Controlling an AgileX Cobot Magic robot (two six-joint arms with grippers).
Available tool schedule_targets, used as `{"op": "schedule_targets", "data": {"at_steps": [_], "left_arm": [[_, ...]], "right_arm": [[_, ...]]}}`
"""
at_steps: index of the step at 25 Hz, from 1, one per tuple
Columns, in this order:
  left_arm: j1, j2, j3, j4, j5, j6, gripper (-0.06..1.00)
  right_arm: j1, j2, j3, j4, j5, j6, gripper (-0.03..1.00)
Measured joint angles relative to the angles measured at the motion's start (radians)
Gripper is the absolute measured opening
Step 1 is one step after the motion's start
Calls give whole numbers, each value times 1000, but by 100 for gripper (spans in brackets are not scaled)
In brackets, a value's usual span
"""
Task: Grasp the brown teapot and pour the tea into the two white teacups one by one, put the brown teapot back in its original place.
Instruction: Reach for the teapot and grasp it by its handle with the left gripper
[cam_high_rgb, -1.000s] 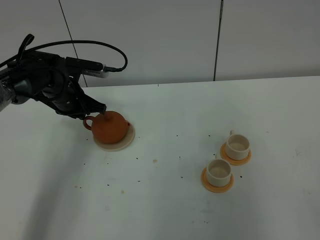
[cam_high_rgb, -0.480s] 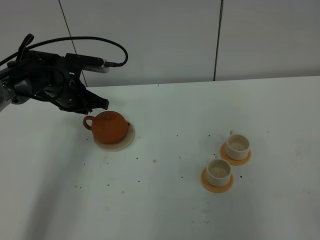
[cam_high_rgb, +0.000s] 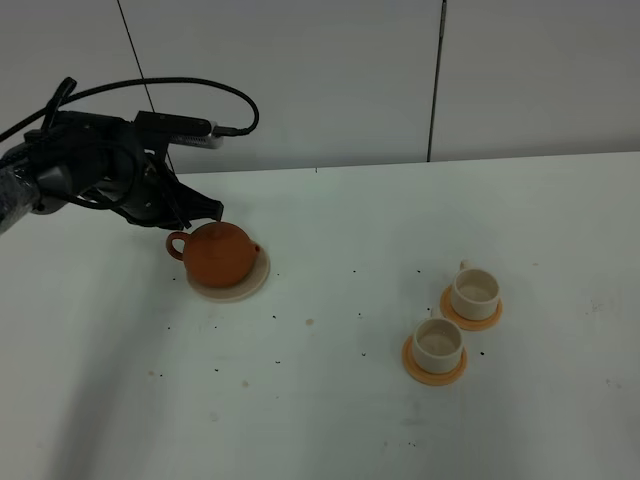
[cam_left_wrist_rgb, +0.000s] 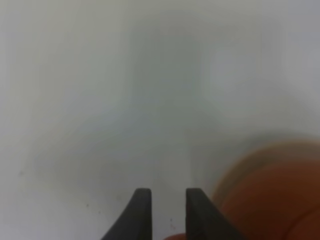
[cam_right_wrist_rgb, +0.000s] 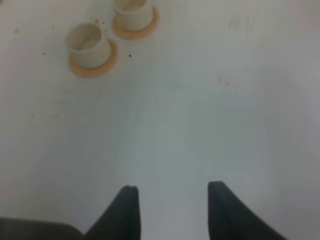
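The brown teapot stands upright on its cream saucer, the original place, left of centre, spout toward the cups. My left gripper hovers just above and behind the teapot's handle, apart from it. In the left wrist view its fingers stand a little apart over bare table, with the blurred teapot beside them. The two white teacups sit on orange coasters at the right. My right gripper is open over bare table, short of the cups.
The white table carries small dark specks and a brownish spot between teapot and cups. A black cable loops over the left arm. A wall with panel seams closes the back.
My left gripper has shifted a little at the same height, still close to the teapot. The teapot stays on its saucer; the cups have not moved.
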Motion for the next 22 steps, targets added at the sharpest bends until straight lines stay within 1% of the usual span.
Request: {"op": "schedule_targets", "data": {"at_steps": [5,13,17,22], "left_arm": [[0,0,0,-1,5,0,24],[0,0,0,-4,55,0,24],[0,-2,0,-8,63,0,24],[0,-45,0,-15,68,0,24]], "right_arm": [[0,0,0,0,0,0,31],[0,0,0,0,0,0,31],[0,0,0,0,0,0,31],[0,0,0,0,0,0,31]]}}
